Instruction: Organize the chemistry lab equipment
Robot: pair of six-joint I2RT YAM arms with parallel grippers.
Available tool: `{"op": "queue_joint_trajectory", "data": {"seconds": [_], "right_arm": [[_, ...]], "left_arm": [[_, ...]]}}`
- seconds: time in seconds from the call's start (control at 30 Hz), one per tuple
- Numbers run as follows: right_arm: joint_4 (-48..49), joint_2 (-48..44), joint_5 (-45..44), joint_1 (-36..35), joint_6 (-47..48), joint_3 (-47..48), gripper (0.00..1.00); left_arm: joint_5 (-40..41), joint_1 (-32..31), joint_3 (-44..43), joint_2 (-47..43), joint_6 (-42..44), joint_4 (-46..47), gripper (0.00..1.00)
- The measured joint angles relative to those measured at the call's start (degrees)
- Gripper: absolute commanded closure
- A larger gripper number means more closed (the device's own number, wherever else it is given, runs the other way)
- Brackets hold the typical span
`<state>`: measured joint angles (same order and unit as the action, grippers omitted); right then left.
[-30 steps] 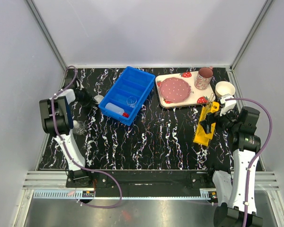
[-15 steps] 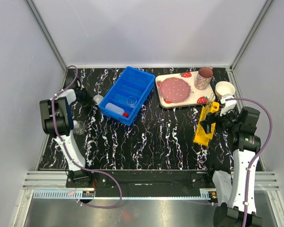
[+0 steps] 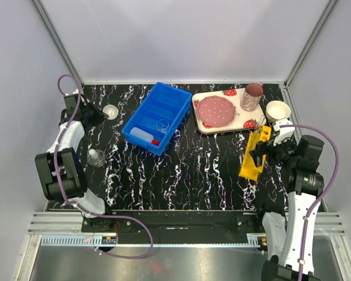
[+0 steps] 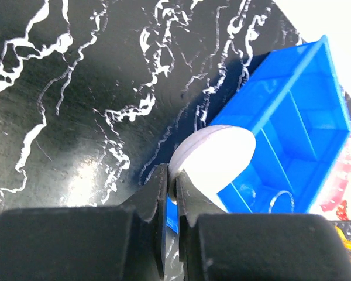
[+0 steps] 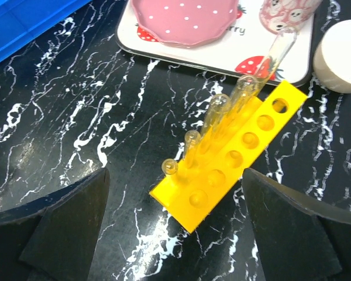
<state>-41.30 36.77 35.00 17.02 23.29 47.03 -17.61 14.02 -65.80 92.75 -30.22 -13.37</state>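
Desk [image 3: 187, 175]: black with white veining; it carries everything we list.
Blue bin [image 3: 169, 100]: divided, set at an angle at the back centre.
Yellow rack [image 5: 234, 158]: on the desk's right side, near the strawberry tray [image 5: 164, 50].
Right claw [image 5: 174, 193]: spread wide above the rack; we see nothing in it.
Left claw [image 4: 171, 181]: pinching the rim of the dish.
Squeeze bottle [image 3: 143, 136]: lying in the bin's nearest compartment.
Glass beaker [image 3: 162, 124]: in the bin just behind the bottle; we cannot tell which compartment.
Glass vessel [image 3: 95, 157]: on the desk's left side.
Tubes [image 5: 217, 114]: standing tilted in one row of rack holes.
Dish [image 4: 213, 155]: white, round, left of the bin.
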Motion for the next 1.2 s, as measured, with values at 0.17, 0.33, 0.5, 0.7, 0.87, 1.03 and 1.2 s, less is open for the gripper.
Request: {"op": "queue_joint_trajectory", "data": {"seconds": [0.17, 0.33, 0.5, 0.7, 0.87, 1.03, 1.2], "right_arm": [[-5.22, -0.04, -2.71, 0.04, 2.69, 6.45, 0.00], [-11.06, 1.27, -2.25, 0.04, 4.94, 16.68, 0.00], [-16.41, 4.33, 2.71, 0.04, 5.88, 25.55, 0.00], [-21.66, 9.55, 12.74, 0.04, 4.94, 28.20, 0.03], [-26.53, 17.68, 22.08, -1.25, 4.17, 28.83, 0.13], [-27.17, 24.59, 21.44, -13.16, 2.14, 28.96, 0.18], [-25.90, 26.86, 18.49, -24.57, -0.37, 28.96, 0.28]], "left_arm": [[-2.84, -0.22, 6.88, -7.43, -3.61, 4.31, 0.98], [-6.38, -3.50, 12.66, -14.16, -7.50, 7.78, 0.98], [-8.57, -12.98, 15.96, -21.27, -10.32, 11.72, 0.97], [-7.69, -29.35, 19.63, -27.93, -14.99, 17.64, 0.97], [-1.25, -43.95, 20.35, -28.50, -18.67, 20.20, 0.97], [6.93, -56.30, 19.50, -26.67, -19.76, 20.24, 0.97], [14.91, -64.06, 13.55, -20.65, -18.84, 16.37, 0.97]]}}
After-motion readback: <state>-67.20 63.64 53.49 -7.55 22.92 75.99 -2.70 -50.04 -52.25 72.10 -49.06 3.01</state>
